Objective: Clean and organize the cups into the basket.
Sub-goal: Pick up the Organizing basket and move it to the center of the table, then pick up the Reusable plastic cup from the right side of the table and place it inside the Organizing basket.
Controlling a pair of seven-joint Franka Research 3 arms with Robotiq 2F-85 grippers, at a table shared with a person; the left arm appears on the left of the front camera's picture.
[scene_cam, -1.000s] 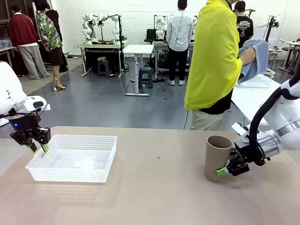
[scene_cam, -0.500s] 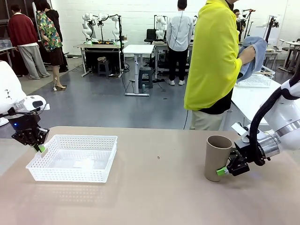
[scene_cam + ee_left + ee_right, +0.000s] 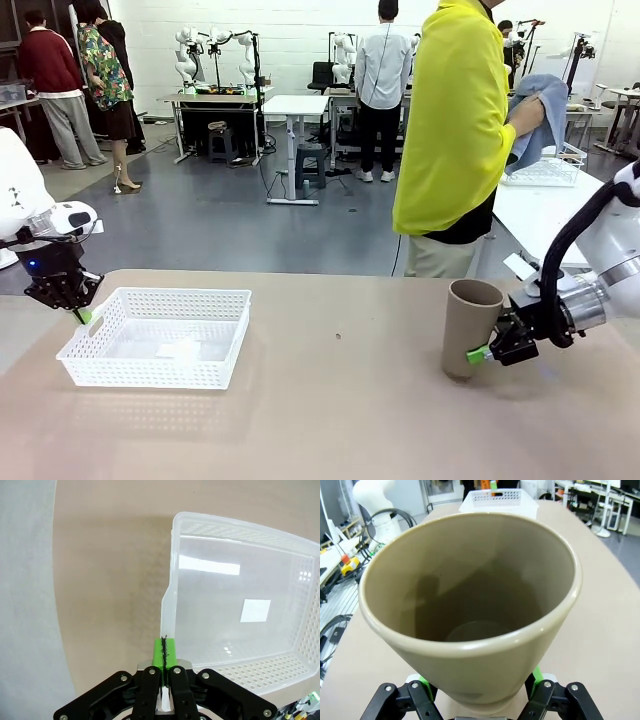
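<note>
One taupe-brown cup [image 3: 471, 326] stands open end up at the table's right, leaning a little. My right gripper [image 3: 486, 353] is shut on its lower part. In the right wrist view the cup [image 3: 470, 605] looks hollow and bare inside, with the right gripper [image 3: 479, 697] clamping its base between green pads [image 3: 423, 686]. The white lattice basket [image 3: 160, 375] sits at the left with nothing in it. My left gripper [image 3: 84, 314] is shut just above the rim at the middle of its left side; the left wrist view has the left gripper [image 3: 165, 652] empty above the basket [image 3: 295, 605] wall. The other cups are out of view.
A person in a yellow top [image 3: 455, 120] stands at the far side, rubbing something with a blue cloth [image 3: 540, 115]. A white wire-framed crate [image 3: 545, 172] sits on the white table behind. Bare tabletop [image 3: 340, 400] lies between basket and cup.
My left gripper has closed just above the basket's rim. My right gripper has carried the cup slightly to the right and up.
</note>
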